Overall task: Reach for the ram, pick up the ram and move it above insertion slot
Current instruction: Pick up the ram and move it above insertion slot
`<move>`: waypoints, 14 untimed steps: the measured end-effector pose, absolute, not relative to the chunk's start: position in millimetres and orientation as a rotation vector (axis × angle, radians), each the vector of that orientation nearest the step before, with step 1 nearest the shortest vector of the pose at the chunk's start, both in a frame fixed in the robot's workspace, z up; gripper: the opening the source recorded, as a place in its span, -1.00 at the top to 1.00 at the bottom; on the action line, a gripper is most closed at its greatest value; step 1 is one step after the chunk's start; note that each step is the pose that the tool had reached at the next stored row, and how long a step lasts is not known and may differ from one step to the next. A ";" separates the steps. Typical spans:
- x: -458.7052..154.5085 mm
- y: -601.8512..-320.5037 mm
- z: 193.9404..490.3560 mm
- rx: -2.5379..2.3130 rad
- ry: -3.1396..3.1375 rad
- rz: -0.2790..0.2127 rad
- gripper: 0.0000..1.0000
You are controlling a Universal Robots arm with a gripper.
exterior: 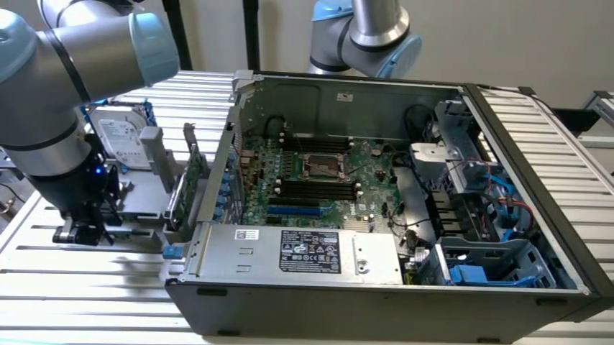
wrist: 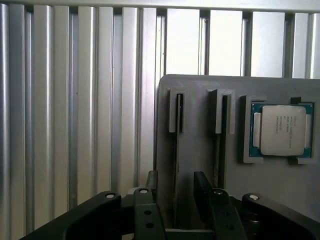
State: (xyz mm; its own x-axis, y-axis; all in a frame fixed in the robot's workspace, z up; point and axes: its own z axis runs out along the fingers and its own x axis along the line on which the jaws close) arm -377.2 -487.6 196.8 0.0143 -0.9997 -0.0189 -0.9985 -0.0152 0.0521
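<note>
Arm: mine comes in from the exterior view's left, wrist pointing down over the gray holder block (exterior: pixel 144 201) on the slatted table (exterior: pixel 77 302), beside the open computer case (exterior: pixel 317 305).
Gripper (wrist: pixel 176 177): the fingers (wrist: pixel 202 192) are apart, one on each side of a long slot in the block, and I see them touching nothing. In the exterior view the gripper (exterior: pixel 85 231) sits low at the near end of the block.
Ram (wrist: pixel 176 150): a thin dark edge standing in that slot, running straight through the gap between the fingers (I see it edge-on, so neither chips nor green board show). It is seated in the holder, not lifted.
Second slot (wrist: pixel 222 120): parallel and just beside the first, outside the fingers. I cannot tell what it holds.
Processor chip (wrist: pixel 282 130): silver lid with a green rim, lying flat in a square recess of the same block, on the far side of the second slot.
Hard drive (exterior: pixel 120 136): stands upright behind my arm.
Expansion card (exterior: pixel 195 176): green, on edge, between the block and the case wall.
Memory sockets (exterior: pixel 312 188): black rows on the motherboard inside the case, well apart from the gripper.
Second arm (exterior: pixel 369 32): stands behind the case.
</note>
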 end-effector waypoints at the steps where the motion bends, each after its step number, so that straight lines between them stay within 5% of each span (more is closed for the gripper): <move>1: -376.8 -487.5 196.8 2.222 -2.185 -0.079 0.16; 12: -375.1 -487.5 196.7 2.240 -2.170 -0.082 0.20; 14: -375.1 -487.5 196.7 2.240 -2.170 -0.082 0.46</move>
